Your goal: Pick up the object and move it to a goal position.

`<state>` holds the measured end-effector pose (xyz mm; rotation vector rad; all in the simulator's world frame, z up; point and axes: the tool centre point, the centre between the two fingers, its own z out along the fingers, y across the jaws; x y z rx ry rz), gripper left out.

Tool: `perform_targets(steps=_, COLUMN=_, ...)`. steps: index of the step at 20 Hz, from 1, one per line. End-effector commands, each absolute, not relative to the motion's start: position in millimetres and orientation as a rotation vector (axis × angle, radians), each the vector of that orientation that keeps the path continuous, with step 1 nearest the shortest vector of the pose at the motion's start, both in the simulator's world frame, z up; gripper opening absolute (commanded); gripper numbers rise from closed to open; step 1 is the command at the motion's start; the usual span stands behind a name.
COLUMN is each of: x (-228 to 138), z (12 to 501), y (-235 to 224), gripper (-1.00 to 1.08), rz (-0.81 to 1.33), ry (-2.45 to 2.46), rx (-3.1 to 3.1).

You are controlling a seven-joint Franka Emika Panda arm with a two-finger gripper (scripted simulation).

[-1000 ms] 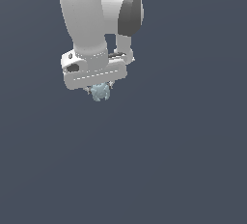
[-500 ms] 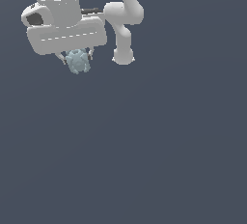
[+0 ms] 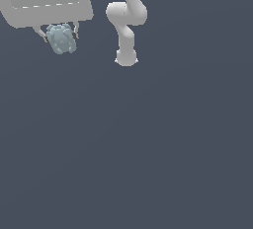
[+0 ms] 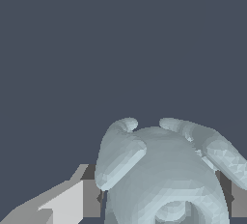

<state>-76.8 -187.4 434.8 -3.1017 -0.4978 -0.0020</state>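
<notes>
The object (image 3: 62, 38) is a small pale blue-grey knobbly blob held between my gripper's fingers at the upper left of the exterior view. My white gripper (image 3: 60, 36) is shut on it, one thin finger on each side, and the blob hangs below the wide white hand. In the wrist view the object (image 4: 164, 170) fills the near part of the picture, with a grey finger pad (image 4: 90, 196) against its side. The object is up in the air, well above the dark floor.
The arm's white links and base (image 3: 126, 57) stand to the exterior view's right of the gripper. A plain dark grey floor (image 3: 148, 149) lies all around. No goal marker shows.
The gripper with the object in it has moved toward the exterior view's left and nearer the camera, so it looks larger. The grip has stayed shut on the object.
</notes>
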Motion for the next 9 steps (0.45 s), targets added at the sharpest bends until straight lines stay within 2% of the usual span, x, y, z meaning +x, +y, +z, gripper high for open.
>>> perform_targets(steps=1, x=-79.1, z=442.7, y=-192.3, gripper=-1.00, rz=0.000, ry=-0.499, rx=-3.101)
perform_targets(steps=9, x=-78.6, z=445.4, y=-194.3, gripper=-1.00, rz=0.000, ry=-0.499, rx=-3.102)
